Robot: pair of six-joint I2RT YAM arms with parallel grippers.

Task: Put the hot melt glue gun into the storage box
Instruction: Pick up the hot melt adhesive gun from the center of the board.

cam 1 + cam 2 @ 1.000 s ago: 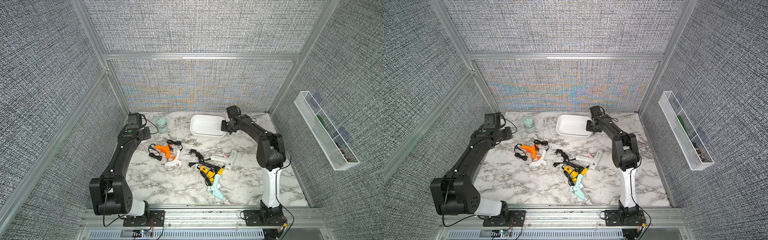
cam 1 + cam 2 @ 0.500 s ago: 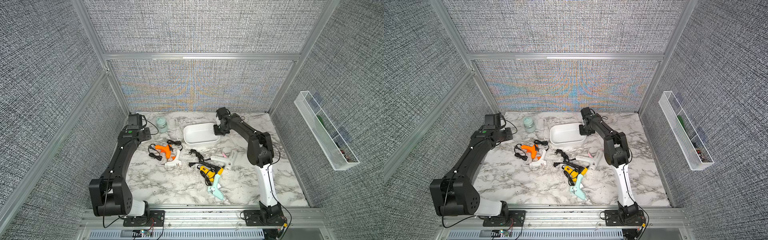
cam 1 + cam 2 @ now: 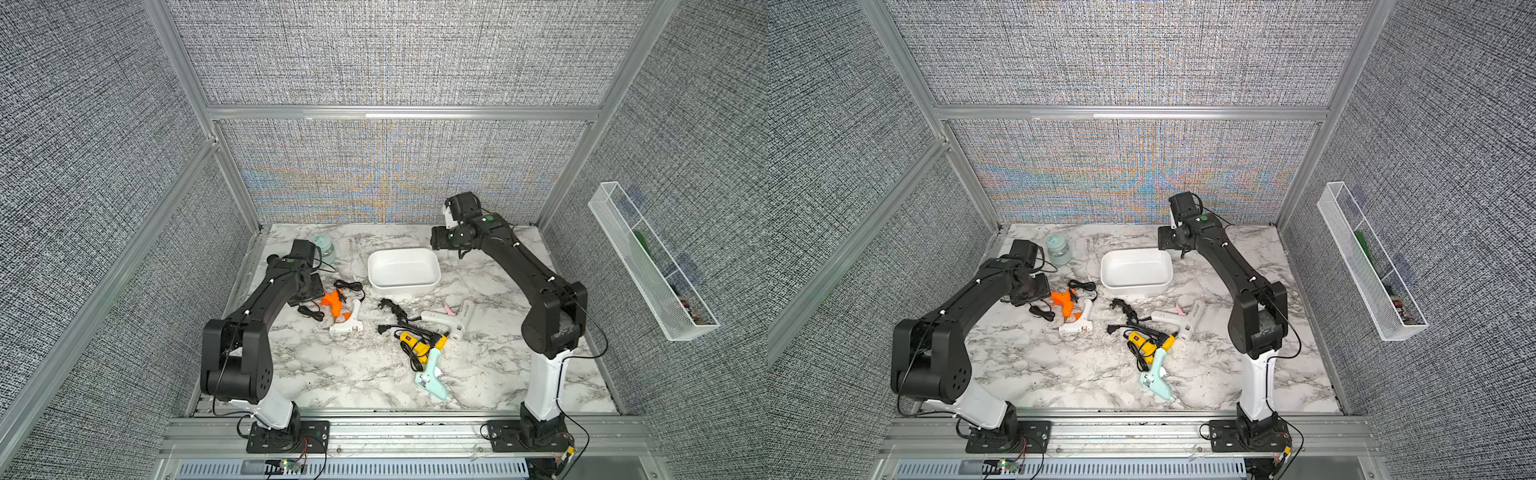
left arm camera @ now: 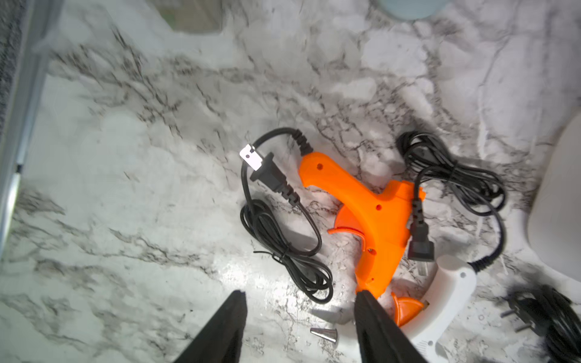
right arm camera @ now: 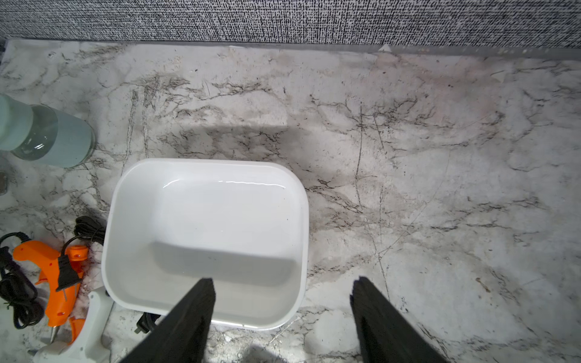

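My left gripper [image 4: 300, 294] then agape by the orange glue gun [image 4: 374, 213], right gripper [image 5: 283, 279] agape, empty, beside the storage box [image 5: 204, 213].

The box [image 5: 207, 220] is smooth, glossy white plastic, the bench [image 5: 408, 188] marble-look with a soft sheen, the orange gun [image 4: 371, 201] matt plastic, its cord [image 4: 272, 180] black rubber, the walls [image 3: 374, 54] coarse woven cloth in a brushed metal frame [image 3: 399, 113], the tray [image 3: 640, 266] white wire mesh.
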